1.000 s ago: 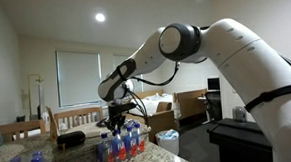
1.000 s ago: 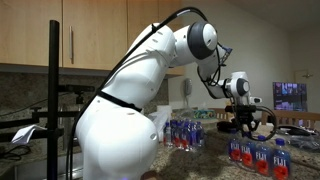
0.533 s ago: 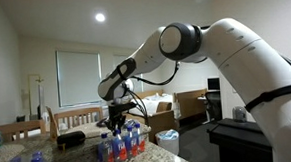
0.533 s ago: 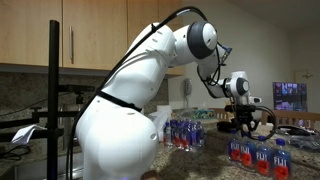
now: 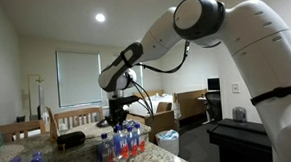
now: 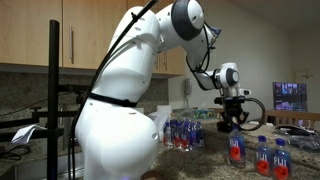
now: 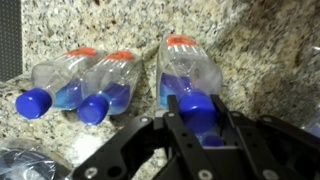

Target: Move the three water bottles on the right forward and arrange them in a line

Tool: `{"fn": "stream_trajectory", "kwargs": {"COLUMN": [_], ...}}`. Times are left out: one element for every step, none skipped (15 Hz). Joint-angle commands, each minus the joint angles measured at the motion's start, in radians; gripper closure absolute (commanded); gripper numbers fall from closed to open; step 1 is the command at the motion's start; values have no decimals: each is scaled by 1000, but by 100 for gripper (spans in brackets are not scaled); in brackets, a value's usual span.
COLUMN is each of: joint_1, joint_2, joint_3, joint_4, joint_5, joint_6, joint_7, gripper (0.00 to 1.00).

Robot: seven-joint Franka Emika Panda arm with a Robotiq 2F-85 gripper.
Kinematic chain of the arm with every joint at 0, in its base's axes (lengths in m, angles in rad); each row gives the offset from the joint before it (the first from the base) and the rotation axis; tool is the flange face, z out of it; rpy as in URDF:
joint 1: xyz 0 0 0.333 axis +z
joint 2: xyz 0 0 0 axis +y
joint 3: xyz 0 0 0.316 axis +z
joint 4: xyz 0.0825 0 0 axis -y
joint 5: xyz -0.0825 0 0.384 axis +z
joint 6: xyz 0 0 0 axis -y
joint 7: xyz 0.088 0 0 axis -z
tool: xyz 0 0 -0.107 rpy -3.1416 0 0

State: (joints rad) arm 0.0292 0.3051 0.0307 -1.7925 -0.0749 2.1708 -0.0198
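In the wrist view we see two water bottles [image 7: 108, 85] touching on the granite counter [image 7: 100, 30]. To their right, apart, the third bottle [image 7: 190, 68] has its blue cap [image 7: 196, 102] pinched in our gripper [image 7: 197, 108]. In both exterior views the arm [image 5: 197, 18] [image 6: 185, 18] arches high, wrist pointing straight down.

You have swung the arm's elbow [image 5: 200, 16] up and toward one o'clock in an exterior view, so the upper links now stand steeper. Your gripper [image 6: 232, 128] has slid toward ten o'clock, higher and nearer the robot's body. The water bottle [image 6: 235, 150] beneath it went along, and a gap has opened between it and the next two bottles [image 6: 262, 156] at its three o'clock.
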Motion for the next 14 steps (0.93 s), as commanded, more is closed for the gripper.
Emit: {"fn": "stream_trajectory", "kwargs": {"joint_1": [44,61,81,103,122,140,158,173,189,203,214,224,229,231], "joint_2": [-174,-204,-227,-245,-246,-243,-234,-240,-244,-252,-260,-272,-275,-274], "joint_3": [19,25,37,50,66,78,92,104,118,128,138,146,152,159], "joint_4": [-251,-308,-365,-422,-458,-485,-504,-513,-522,-532,-541,-553,-553,-548], "joint_5": [5,7,11,10,17,12,6,-7,-16,-39,-54,-75,-95,-103], "joint_6": [48,77,112,156,197,238,275,302,312,331,341,351,343,332], "joint_7": [92,157,221,298,360,438,498,537,571,614,646,679,702,712], "gripper": [87,87,87,87,87,87,87,87,87,87,87,87,87,87]}}
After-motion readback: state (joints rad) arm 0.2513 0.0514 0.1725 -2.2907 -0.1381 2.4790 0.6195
